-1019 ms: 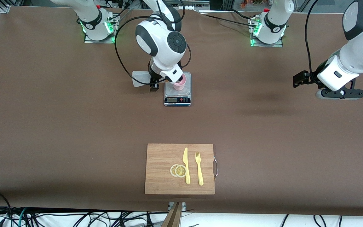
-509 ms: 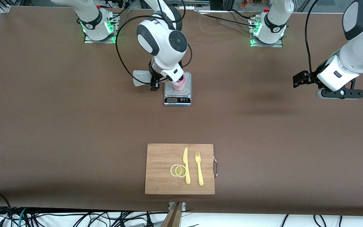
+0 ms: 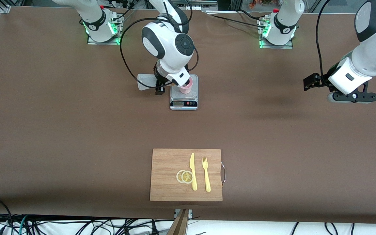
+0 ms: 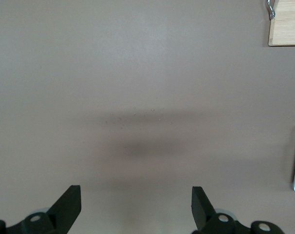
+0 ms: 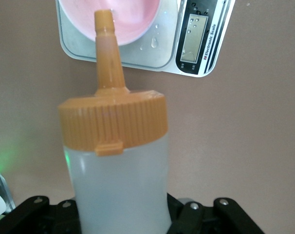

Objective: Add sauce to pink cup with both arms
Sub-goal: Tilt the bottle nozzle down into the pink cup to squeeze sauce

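The pink cup [image 3: 186, 86] stands on a small kitchen scale [image 3: 183, 99] near the right arm's base. My right gripper [image 3: 159, 86] is shut on the sauce bottle [image 3: 144, 81] and holds it tipped on its side beside the scale. In the right wrist view the whitish bottle [image 5: 117, 170] sits between the jaws of the right gripper [image 5: 120, 222], and its orange nozzle [image 5: 106, 44] points over the rim of the cup [image 5: 133, 22]. No sauce stream shows. My left gripper [image 3: 309, 82] waits open and empty over bare table at the left arm's end; its own view shows it too [image 4: 136, 207].
A wooden cutting board [image 3: 166, 186] lies near the front camera with a yellow knife [image 3: 193, 171], a fork [image 3: 206, 174] and two lemon slices [image 3: 184, 176]. The scale's display [image 5: 193, 36] faces the front camera. A corner of the board [image 4: 286, 29] shows in the left wrist view.
The right arm's wrist has shifted very slightly over the scale, with the bottle still tipped at the cup. The left arm has not moved.
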